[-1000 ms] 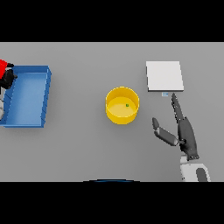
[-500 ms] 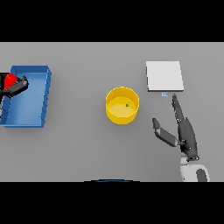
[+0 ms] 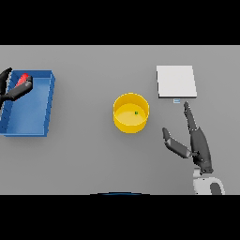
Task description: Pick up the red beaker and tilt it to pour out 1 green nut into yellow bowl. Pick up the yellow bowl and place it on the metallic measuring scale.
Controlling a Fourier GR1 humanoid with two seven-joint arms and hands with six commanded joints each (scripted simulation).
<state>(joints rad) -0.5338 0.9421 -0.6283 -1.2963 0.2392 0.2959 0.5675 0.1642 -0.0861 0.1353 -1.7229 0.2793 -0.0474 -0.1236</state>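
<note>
Left hand [image 3: 15, 90] fingers are open, having let go of the red beaker [image 3: 22, 79] in the blue tray [image 3: 48, 101]. Right hand [image 3: 198, 146] fingers spread; yellow bowl [image 3: 131, 112] with green nut [image 3: 136, 112] lies beyond its thumb, the scale [image 3: 176, 81] just past its fingertips.

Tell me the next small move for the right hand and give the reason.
Probably swing the open right hand left toward the round yellow bowl and close on its rim. A small green nut already lies inside it, the left hand has released the red beaker into the blue tray, and the flat metallic measuring scale sits just ahead.
</note>
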